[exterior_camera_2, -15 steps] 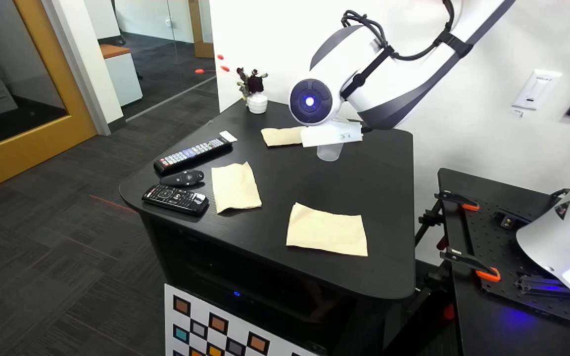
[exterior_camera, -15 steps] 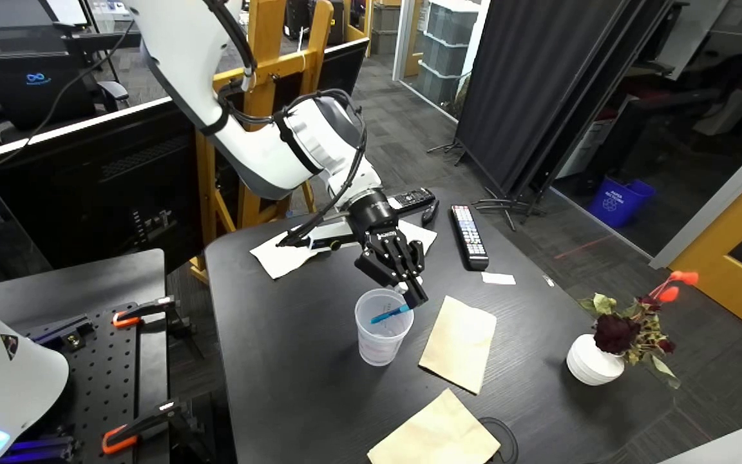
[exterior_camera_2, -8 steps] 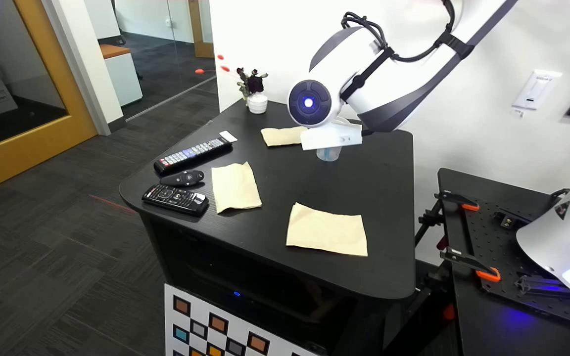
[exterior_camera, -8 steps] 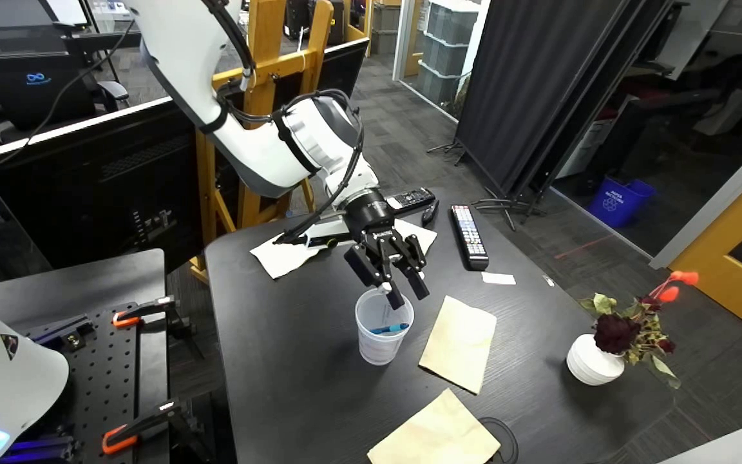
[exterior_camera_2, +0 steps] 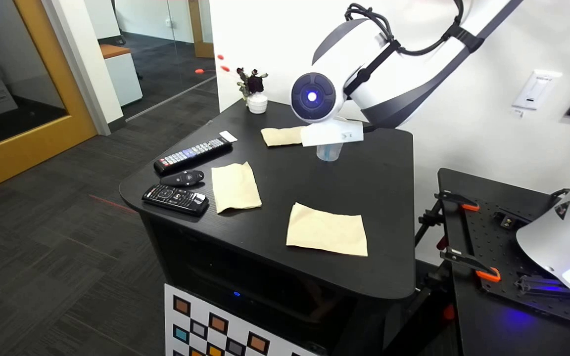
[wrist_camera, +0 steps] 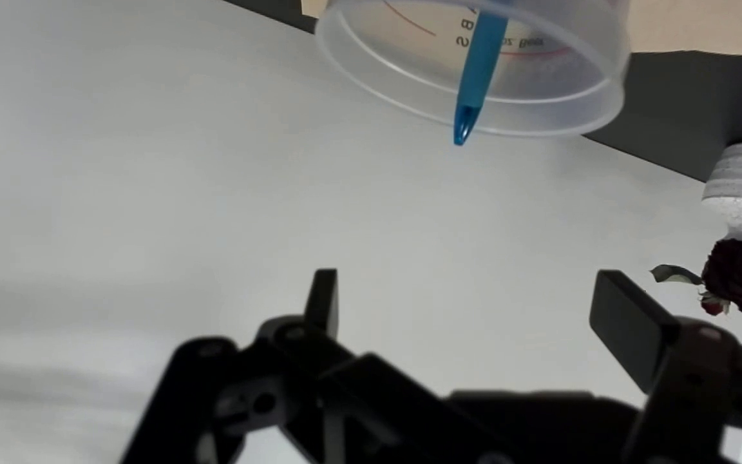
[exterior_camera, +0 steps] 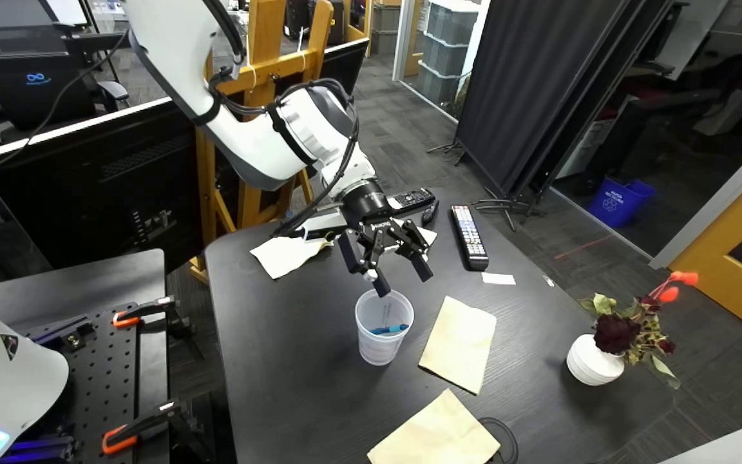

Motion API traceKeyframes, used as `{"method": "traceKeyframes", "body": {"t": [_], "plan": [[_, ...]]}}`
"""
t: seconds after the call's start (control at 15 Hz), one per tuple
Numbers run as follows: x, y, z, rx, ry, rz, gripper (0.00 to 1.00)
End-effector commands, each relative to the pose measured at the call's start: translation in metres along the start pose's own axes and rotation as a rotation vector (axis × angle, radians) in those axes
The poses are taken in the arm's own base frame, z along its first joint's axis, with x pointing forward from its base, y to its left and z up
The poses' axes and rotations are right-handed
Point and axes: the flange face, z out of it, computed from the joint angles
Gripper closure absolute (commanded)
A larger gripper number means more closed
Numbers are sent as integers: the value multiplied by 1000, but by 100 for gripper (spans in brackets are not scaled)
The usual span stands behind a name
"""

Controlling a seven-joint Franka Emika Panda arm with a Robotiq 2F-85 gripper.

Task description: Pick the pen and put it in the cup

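Note:
A whitish translucent cup [exterior_camera: 376,349] stands upright on the dark table. The blue pen [exterior_camera: 389,329] leans inside it, clear of my fingers; its tip pokes a little past the rim in the wrist view [wrist_camera: 480,61]. My gripper [exterior_camera: 403,282] hangs just above and behind the cup with its jaws spread wide. Nothing sits between the fingers [wrist_camera: 632,325] in the wrist view. In an exterior view, the arm's wrist hides the gripper and the upper part of the cup [exterior_camera_2: 328,153].
Behind the gripper lie a long remote [exterior_camera: 469,237], a shorter remote [exterior_camera: 411,199] and a small black device [exterior_camera: 430,212]. Tan paper sheets [exterior_camera: 458,345] flank the cup. A white pot [exterior_camera: 595,361] with flowers stands near the far edge.
A second ago the jaws were closed on the pen at the cup's rim. They have opened, the pen has dropped into the cup, and the gripper has risen slightly away.

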Motion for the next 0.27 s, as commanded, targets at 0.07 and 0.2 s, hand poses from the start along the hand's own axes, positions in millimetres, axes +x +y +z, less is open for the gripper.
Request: {"method": "traceKeyframes", "body": {"t": [0.07,0.2], "plan": [[3,3,-3,4,2,3,0],[2,3,-3,2,1,0,0]]}}
